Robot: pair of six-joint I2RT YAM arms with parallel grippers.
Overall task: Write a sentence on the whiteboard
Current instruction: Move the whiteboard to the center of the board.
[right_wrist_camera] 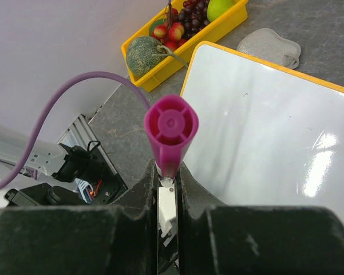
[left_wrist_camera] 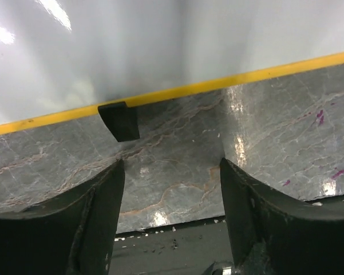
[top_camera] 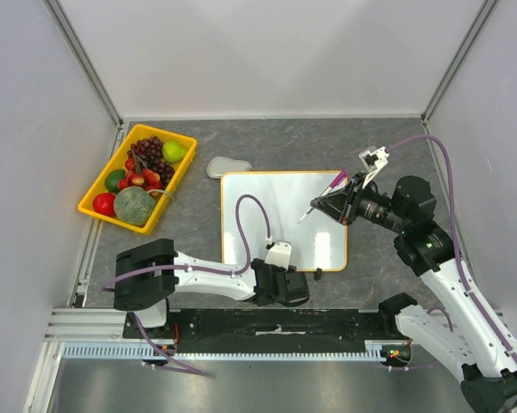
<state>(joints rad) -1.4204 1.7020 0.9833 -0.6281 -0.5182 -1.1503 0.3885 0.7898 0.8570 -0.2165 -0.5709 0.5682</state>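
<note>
Centrally, the whiteboard [top_camera: 284, 194] lies flat on the grey marbled table [top_camera: 284, 142], just beyond the two arm bases, its glossy white face catching glare. The left gripper [left_wrist_camera: 172, 172] sits low at the board's near edge with its fingers spread wide and only bare table between them. In the left wrist view, one black clip foot [left_wrist_camera: 119, 120] on the yellow rim lies just past the fingertips. The right gripper [right_wrist_camera: 170, 172] reaches in from the right and is pinched tight on a magenta marker [right_wrist_camera: 170, 129]. The marker slants down toward the right half of the board. Whether the tip touches the surface cannot be told. A pale grey pad [top_camera: 228, 167] rests just beyond the board's far left corner. Further left, a yellow fruit tray [top_camera: 105, 176] sits by the left wall.
</note>
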